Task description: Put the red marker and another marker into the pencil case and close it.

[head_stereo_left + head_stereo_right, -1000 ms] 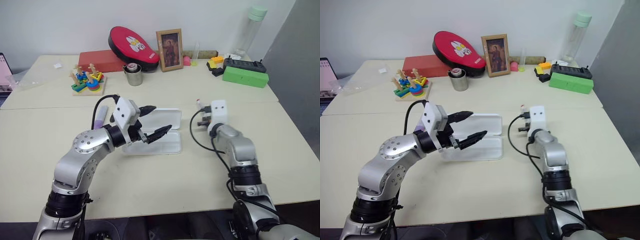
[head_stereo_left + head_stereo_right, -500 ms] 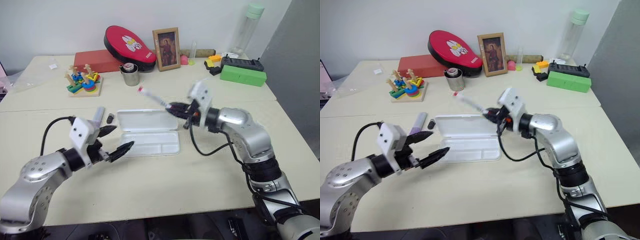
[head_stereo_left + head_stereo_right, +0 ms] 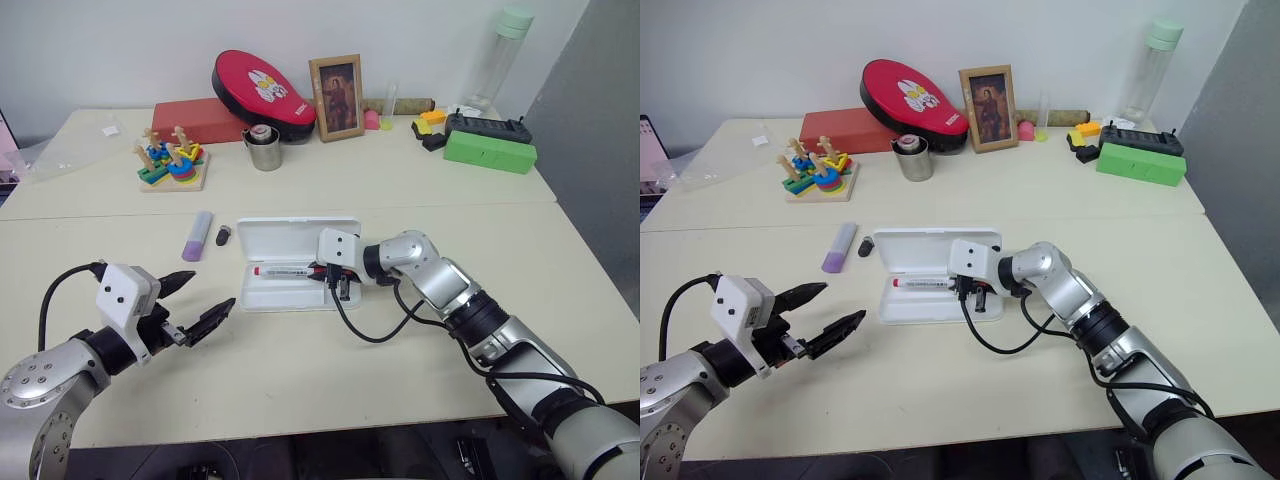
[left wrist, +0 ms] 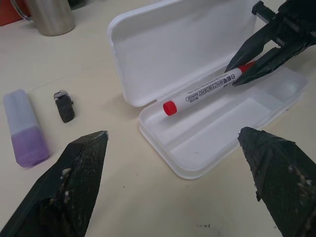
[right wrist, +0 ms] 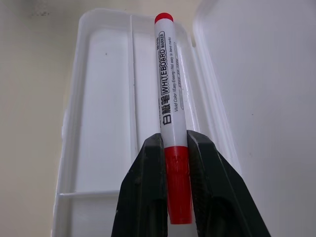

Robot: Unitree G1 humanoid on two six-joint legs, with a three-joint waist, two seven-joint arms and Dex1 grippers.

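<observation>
The white pencil case (image 3: 300, 240) lies open mid-table, lid flat behind the tray. My right gripper (image 3: 330, 275) is shut on the red cap end of the red marker (image 3: 285, 271). It holds the pen level and low over the tray's rear strip by the hinge, as the right wrist view shows (image 5: 169, 98). Whether the pen touches the tray I cannot tell. The lavender marker (image 3: 197, 236) lies on the table left of the case. My left gripper (image 3: 212, 290) hangs open near the table's front left, apart from the case, holding nothing.
A small black object (image 3: 223, 236) lies between the lavender marker and the case. Along the back stand a stacking toy (image 3: 168, 165), a metal cup (image 3: 265, 150), a red pouch (image 3: 263, 88), a picture frame (image 3: 337, 97), a green box (image 3: 490, 152) and a bottle (image 3: 500, 60).
My right gripper swung left and came down with the red marker to the tray. My left gripper drew back from the case toward the front left, still open.
</observation>
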